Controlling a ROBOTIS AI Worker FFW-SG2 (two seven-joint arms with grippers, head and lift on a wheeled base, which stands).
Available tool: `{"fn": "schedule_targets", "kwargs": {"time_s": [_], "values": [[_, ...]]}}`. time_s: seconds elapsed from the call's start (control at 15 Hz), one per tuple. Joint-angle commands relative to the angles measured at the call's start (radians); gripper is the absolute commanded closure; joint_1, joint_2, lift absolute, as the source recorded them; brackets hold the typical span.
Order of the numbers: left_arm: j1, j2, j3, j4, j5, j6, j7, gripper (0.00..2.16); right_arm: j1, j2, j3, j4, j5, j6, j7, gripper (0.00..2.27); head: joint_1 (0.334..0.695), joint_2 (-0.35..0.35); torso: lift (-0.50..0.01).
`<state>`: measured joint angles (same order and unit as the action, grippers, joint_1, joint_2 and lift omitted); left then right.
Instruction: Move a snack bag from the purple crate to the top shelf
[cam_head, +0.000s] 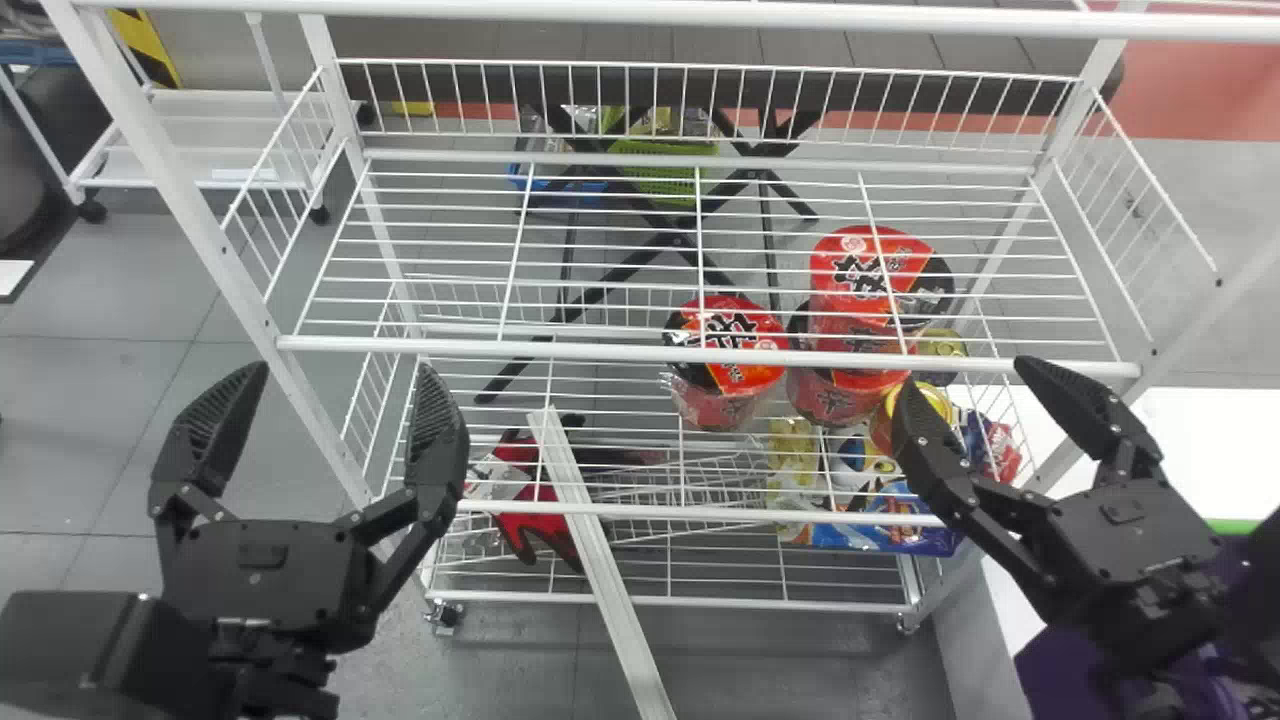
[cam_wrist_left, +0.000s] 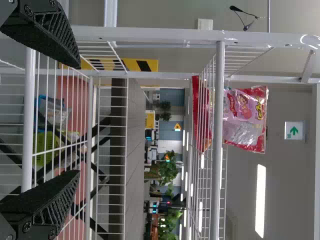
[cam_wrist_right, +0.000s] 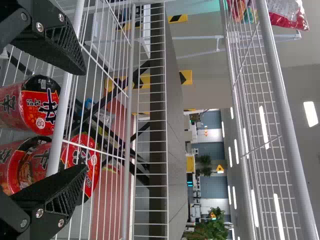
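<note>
The left arm comes in from the bottom left corner, its claw (cam_head: 335, 375) aimed straight ahead at the rack, fingers spread wide and empty. The right arm enters from the bottom right corner, above the purple crate (cam_head: 1060, 668), and slants inward; its right claw (cam_head: 968, 376) is also wide and empty, at the rack's front. Beside it is a white surface (cam_head: 1190, 430). Beyond the claws, instant noodle cups (cam_head: 722, 345) stand beneath a wire shelf (cam_head: 700, 352). Higher up, a red-and-pink snack bag (cam_wrist_left: 245, 117) rests on the top shelf (cam_wrist_left: 218, 175).
</note>
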<state>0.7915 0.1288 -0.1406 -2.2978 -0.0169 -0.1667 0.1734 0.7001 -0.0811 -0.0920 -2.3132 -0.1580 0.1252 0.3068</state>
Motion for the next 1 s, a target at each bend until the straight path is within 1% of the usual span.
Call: {"fn": "schedule_targets", "kwargs": {"time_s": [0.0,0.87,0.93], "values": [[0.0,0.0,-0.001,0.0,-0.002,0.0,0.0,0.04,0.001,0.0,0.0,0.0,0.0,0.0,0.0,0.17,0.695,-0.014,-0.407],[0.003,0.0,-0.001,-0.002,-0.003,-0.003,0.002,0.04,-0.001,0.0,0.002,-0.002,0.0,0.003,-0.003,0.17,0.695,-0.014,-0.458],[0.003,0.0,-0.001,-0.002,-0.003,-0.006,0.002,0.04,-0.001,0.0,-0.003,0.0,-0.014,0.012,0.017,0.17,0.695,-0.014,-0.462]]}}
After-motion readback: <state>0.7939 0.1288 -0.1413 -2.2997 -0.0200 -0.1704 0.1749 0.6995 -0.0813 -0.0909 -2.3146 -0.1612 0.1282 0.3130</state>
